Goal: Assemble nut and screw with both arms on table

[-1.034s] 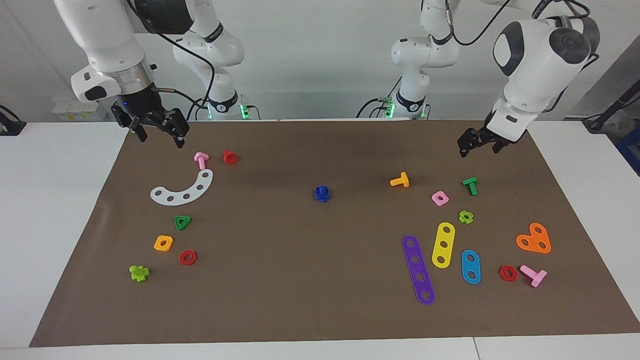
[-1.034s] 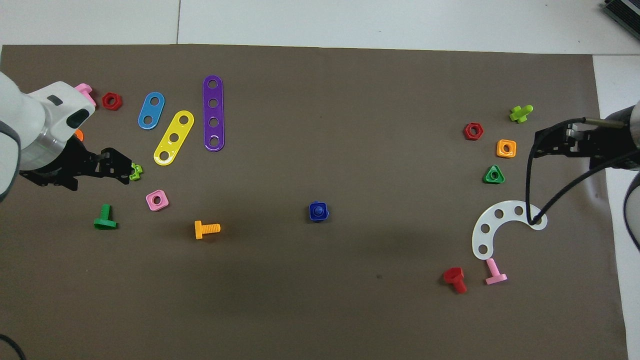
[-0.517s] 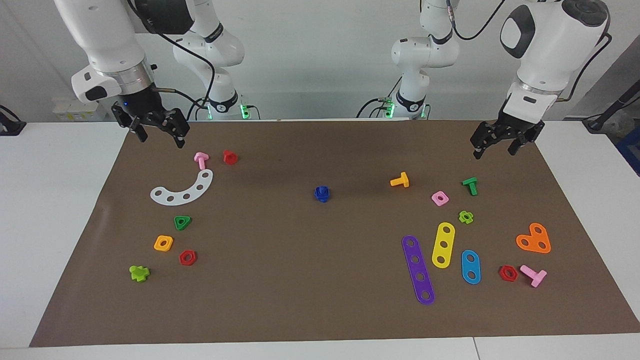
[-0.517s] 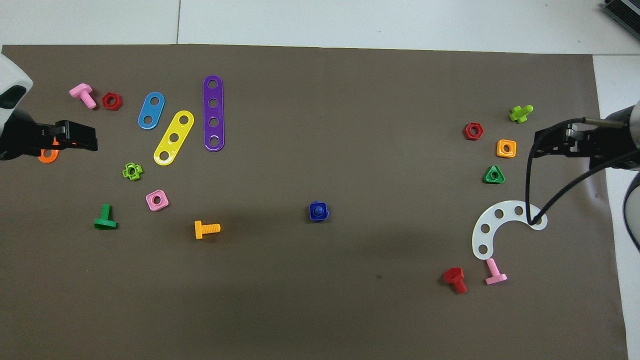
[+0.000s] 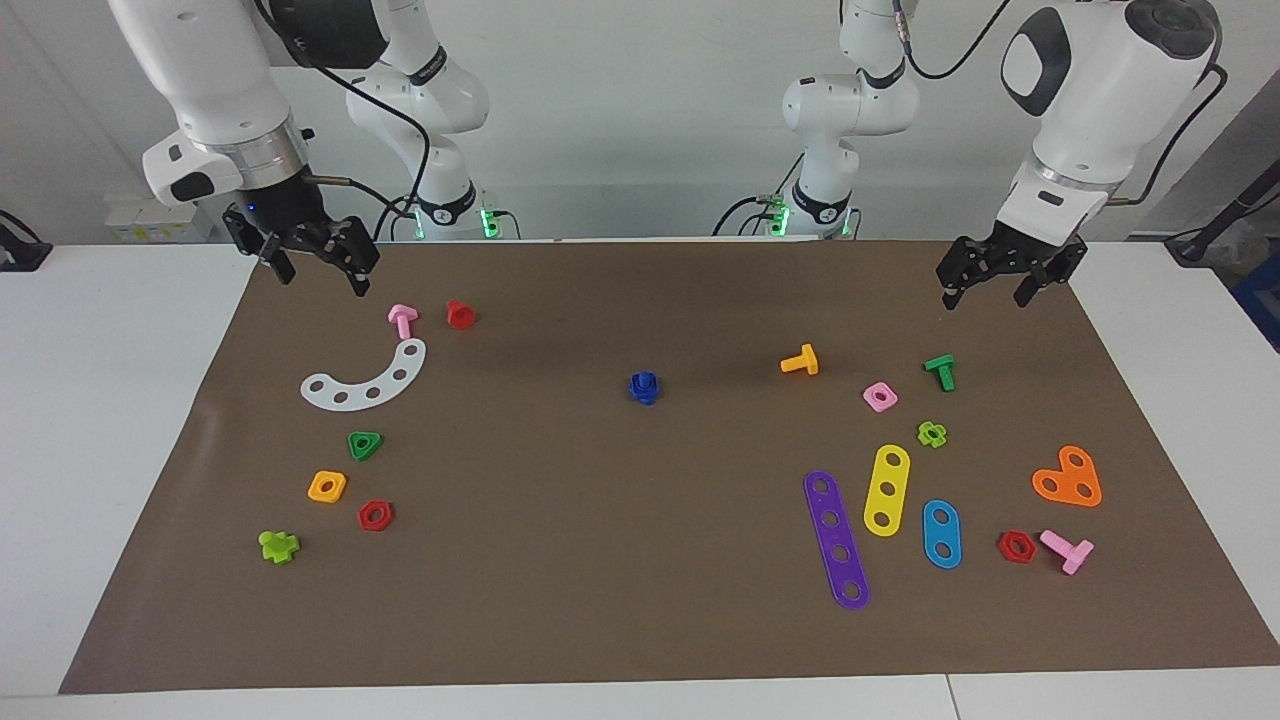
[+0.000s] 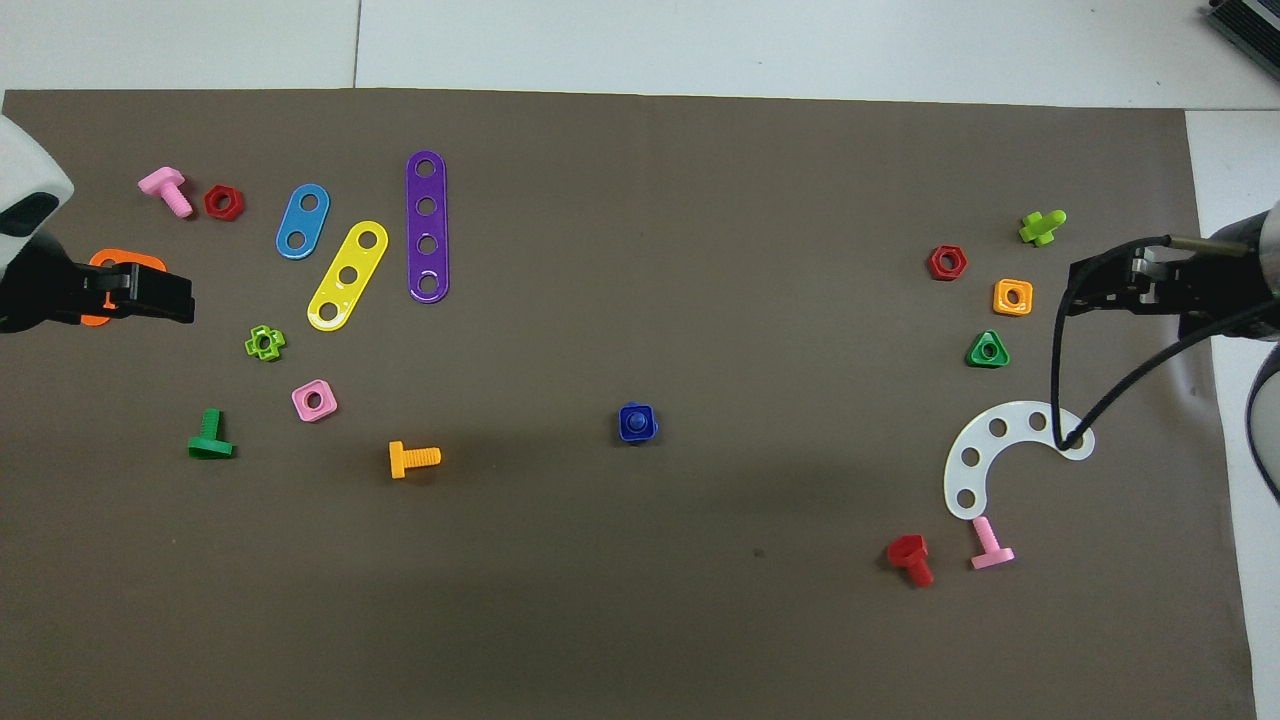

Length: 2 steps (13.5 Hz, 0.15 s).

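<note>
Sat assembled at the centre of the desk's brown mat (image 5: 600,600): dark-blue nut (image 5: 645,387) threaded on the dark-blue screw (image 6: 636,421). At its three o'clock in the facing view, an orange bolt (image 5: 801,361). Hung empty with fingers spread: left end effector (image 5: 997,285) at two o'clock, right end effector (image 5: 322,272) at ten o'clock.
</note>
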### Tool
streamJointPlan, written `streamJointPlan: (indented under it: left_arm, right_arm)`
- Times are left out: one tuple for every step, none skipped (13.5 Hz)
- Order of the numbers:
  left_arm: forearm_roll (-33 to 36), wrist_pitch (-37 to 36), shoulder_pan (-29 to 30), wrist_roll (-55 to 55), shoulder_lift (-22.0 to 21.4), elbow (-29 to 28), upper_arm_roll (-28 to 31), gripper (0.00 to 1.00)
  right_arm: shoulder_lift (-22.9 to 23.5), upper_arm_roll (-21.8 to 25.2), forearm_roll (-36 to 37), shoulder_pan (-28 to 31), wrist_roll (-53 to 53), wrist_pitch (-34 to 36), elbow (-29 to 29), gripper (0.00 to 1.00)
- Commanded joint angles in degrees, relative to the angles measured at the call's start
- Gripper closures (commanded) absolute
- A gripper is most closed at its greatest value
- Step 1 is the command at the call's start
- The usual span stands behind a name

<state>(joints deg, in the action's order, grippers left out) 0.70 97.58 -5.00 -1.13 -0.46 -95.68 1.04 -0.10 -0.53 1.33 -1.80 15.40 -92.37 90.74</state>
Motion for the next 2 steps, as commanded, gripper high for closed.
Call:
streamJointPlan:
  left_arm:
    - [0.53,-0.56,0.61,1.04,-1.13,-0.65,-0.43,0.0]
    - [0.44,-0.55,0.78,1.04,-1.13,-0.65,-0.43,0.0]
  right_arm:
    - [0.37,-0.35,-1.42,0.74,-1.69,0.97,-0.66,0.0]
    - [0.37,-0.35,-1.42,0.74,-1.69,0.97,-0.66,0.0]
